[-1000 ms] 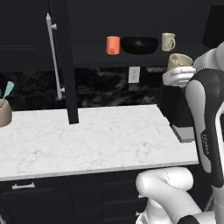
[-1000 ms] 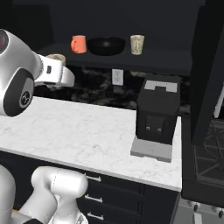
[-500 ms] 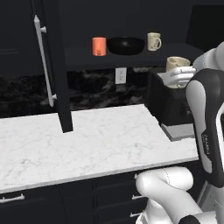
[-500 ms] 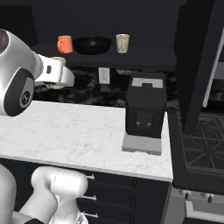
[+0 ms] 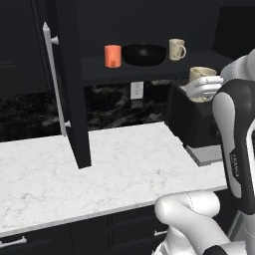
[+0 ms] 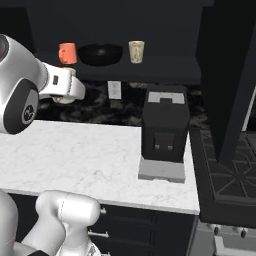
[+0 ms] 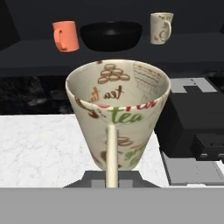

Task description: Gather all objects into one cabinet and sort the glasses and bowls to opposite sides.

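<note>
mugs: 2 [image 7: 117,118] [image 7: 160,27] | orange cup: 1 [image 7: 66,36] | black bowl: 1 [image 7: 111,35]

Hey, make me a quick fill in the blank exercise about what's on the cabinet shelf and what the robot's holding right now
1. On the cabinet shelf, the black bowl sits between the orange cup and a cream ____.
2. The gripper holds a second mug printed with the word ____.
3. The held mug hangs above the white marble ____.
4. The dark coffee machine stands on the counter, below the ____.

Missing words: mug; tea; counter; shelf
</note>
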You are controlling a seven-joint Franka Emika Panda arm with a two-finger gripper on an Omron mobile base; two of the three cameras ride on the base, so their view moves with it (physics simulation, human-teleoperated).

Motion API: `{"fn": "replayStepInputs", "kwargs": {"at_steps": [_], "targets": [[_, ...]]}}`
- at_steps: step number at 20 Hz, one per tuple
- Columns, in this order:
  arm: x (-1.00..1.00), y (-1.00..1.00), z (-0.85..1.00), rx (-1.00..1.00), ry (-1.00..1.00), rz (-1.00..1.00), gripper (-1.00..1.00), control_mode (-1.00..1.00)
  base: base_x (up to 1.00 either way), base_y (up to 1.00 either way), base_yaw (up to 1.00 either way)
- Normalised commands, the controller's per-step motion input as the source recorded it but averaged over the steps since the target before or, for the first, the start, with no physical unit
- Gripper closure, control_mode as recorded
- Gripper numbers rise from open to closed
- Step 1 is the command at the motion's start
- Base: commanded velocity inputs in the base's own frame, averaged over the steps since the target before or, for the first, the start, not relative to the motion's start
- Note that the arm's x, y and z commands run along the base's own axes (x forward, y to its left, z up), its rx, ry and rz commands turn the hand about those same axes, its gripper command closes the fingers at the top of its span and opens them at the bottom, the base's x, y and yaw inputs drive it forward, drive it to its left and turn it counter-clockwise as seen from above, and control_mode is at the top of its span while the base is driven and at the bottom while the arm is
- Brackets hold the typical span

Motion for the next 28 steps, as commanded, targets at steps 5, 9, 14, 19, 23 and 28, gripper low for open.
{"fn": "replayStepInputs", "kwargs": {"at_steps": [5, 9, 14, 19, 23, 28], "targets": [[0.0, 0.0, 0.0, 0.0, 0.0, 0.0, 1.0, 1.0, 0.67, 0.05, 0.02], [0.0, 0.0, 0.0, 0.0, 0.0, 0.0, 1.0, 1.0, 0.65, 0.0, 0.01], [0.0, 0.0, 0.0, 0.0, 0.0, 0.0, 1.0, 1.0, 0.5, 0.0, 0.0], [0.0, 0.0, 0.0, 0.0, 0.0, 0.0, 1.0, -1.0, 0.31, 0.0, 0.0], [0.13, -0.09, 0.0, 0.0, 0.07, -0.02, 1.0, -1.0, 0.0, 0.0, 0.0], [0.41, -0.3, 0.0, 0.0, 0.21, -0.12, 1.0, -1.0, 0.0, 0.0, 0.0]]}}
